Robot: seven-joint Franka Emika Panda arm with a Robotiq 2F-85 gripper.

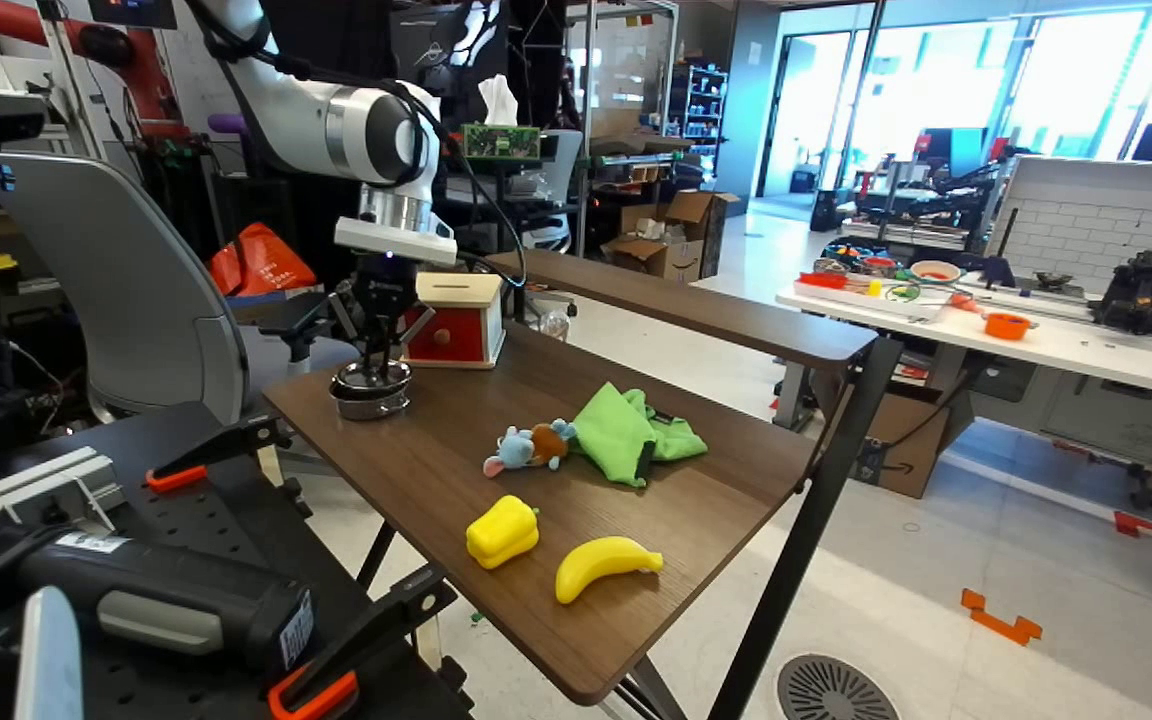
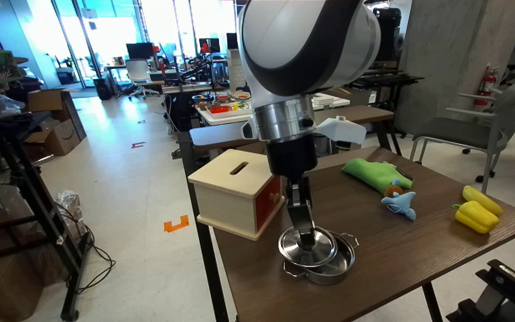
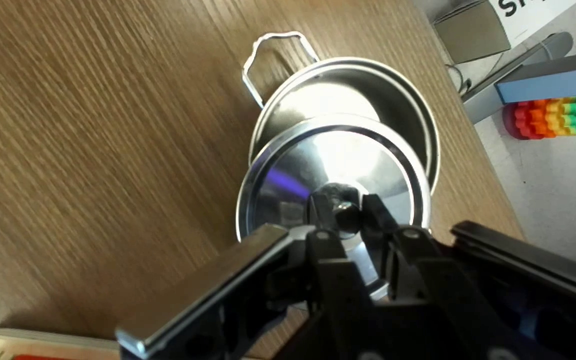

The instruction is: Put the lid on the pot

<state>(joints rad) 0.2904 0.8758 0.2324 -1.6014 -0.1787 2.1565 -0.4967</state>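
lid point(image 3: 335, 162) shows large in the wrist view: your claw point(image 3: 346, 207) is clenched on its knob point(image 3: 346, 216). the pot point(image 3: 363, 90) shows as an uncovered crescent toward the top of that view; your next move turns on that offset. both are round, with no long axis to match. the edge of the table point(image 3: 93, 150) runs near the pot on the right; bare wood opens left.

in an exterior view, the wooden box point(image 2: 233, 201) stands near the claw, and the pot juts out on the lid's opposite side, so shifting away from the box looks needed. you can't tell whether lid and pot touch.

in an exterior view, the plush toy point(image 1: 528, 447) and yellow pepper point(image 1: 503, 532) lie well apart from the pot, leaving you room.
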